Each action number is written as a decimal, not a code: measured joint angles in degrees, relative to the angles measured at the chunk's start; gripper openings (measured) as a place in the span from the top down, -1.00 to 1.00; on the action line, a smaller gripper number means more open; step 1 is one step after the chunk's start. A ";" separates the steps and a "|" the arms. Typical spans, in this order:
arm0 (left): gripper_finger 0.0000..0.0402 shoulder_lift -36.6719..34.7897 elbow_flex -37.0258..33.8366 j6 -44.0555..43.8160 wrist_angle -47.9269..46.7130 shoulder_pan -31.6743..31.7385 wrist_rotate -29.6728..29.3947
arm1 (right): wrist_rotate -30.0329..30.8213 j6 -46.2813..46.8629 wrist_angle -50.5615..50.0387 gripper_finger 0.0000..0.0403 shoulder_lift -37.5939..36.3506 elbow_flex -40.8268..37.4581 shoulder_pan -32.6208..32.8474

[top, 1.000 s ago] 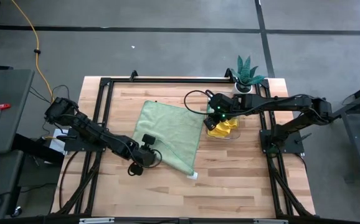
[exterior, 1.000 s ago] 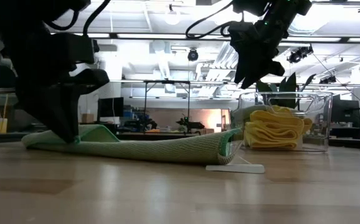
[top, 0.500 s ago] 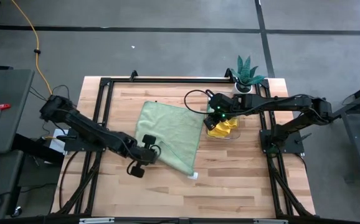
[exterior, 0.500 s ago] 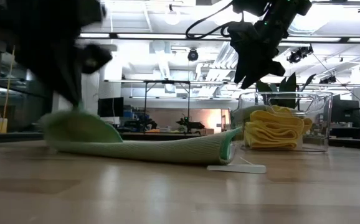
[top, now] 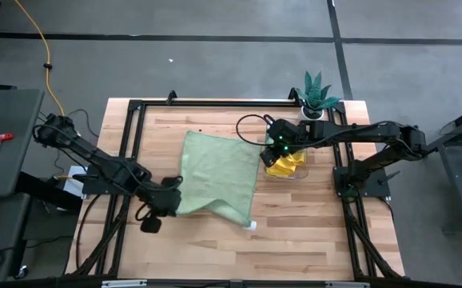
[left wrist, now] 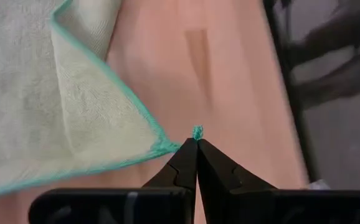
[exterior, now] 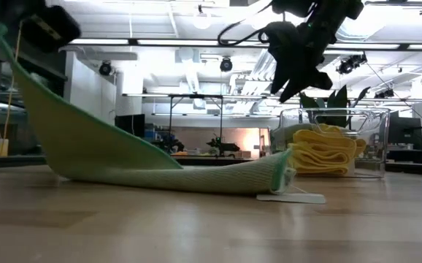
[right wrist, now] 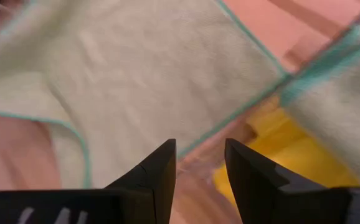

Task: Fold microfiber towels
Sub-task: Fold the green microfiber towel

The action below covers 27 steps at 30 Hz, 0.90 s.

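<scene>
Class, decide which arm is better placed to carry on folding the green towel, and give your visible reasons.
Left. The left gripper is shut on a corner of the green towel, lifted off the table; the right gripper hangs open over the bin.

My left gripper (left wrist: 196, 144): smooth matt dark fingers, clamped on a soft cloth corner.
My right gripper (right wrist: 200, 163): the same matt dark finish, fingers apart.
Green towel (top: 215, 170): matt, nubby microfiber cloth with a stitched teal hem.
Yellow towels (exterior: 322, 152): soft, ribbed-looking cloth.
Bin (exterior: 377, 142): clear, glossy plastic.
Table (top: 295, 232): pale wood planks, smooth with a light sheen.
Table frame (top: 215, 103): black matt metal.
</scene>
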 joint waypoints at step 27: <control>1.00 4.30 0.19 -34.50 -0.07 -15.91 -10.15 | -7.90 -3.69 16.03 0.36 10.06 0.31 29.38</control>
